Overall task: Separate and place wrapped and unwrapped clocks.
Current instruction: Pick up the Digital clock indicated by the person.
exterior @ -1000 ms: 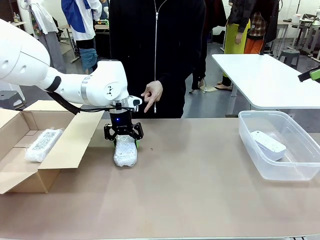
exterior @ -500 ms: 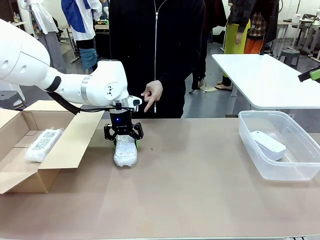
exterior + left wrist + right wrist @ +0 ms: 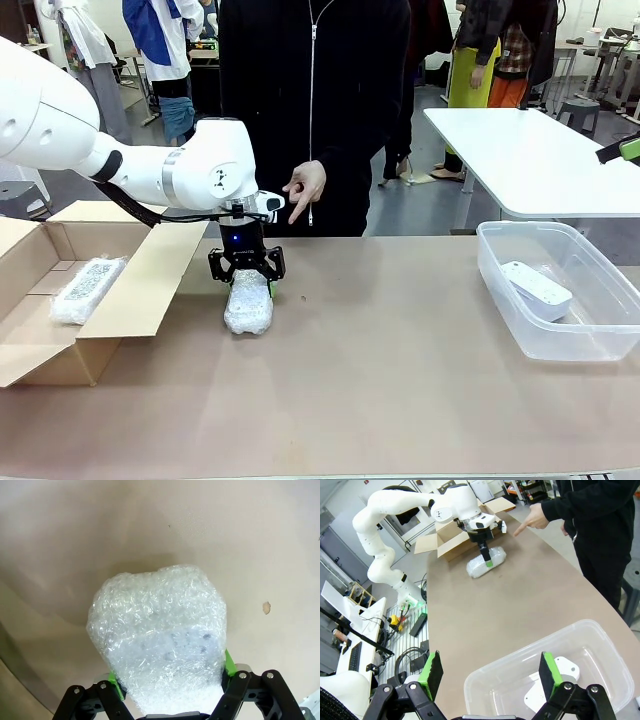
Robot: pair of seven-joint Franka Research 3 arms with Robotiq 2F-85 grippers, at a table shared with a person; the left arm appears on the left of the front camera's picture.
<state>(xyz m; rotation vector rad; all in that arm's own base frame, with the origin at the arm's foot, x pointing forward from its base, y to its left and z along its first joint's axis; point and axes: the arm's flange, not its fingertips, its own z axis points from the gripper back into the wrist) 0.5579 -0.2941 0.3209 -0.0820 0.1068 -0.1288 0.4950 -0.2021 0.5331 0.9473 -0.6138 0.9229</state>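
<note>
A wrapped clock [image 3: 248,305] in bubble wrap lies on the brown table left of centre. My left gripper [image 3: 246,275] comes straight down on its far end. In the left wrist view the green pads [image 3: 228,662] press into the wrapped clock [image 3: 160,635] from both sides. Another wrapped clock [image 3: 88,288] lies inside the cardboard box [image 3: 130,290] at the left. The unwrapped clock [image 3: 535,288], bare white plastic, rests in the clear plastic bin [image 3: 560,345] at the right. My right gripper [image 3: 491,675] hangs open above that bin [image 3: 520,652], with nothing between its fingers.
A person in black stands at the far edge; a hand [image 3: 305,190] points down toward the table near my left gripper. The box's flaps spread open over the left of the table. Bare tabletop lies between the bundle and the bin.
The left jaws have drawn in onto the wrapped clock, which has shifted slightly left. The right arm and the person's hand have stayed where they were.
</note>
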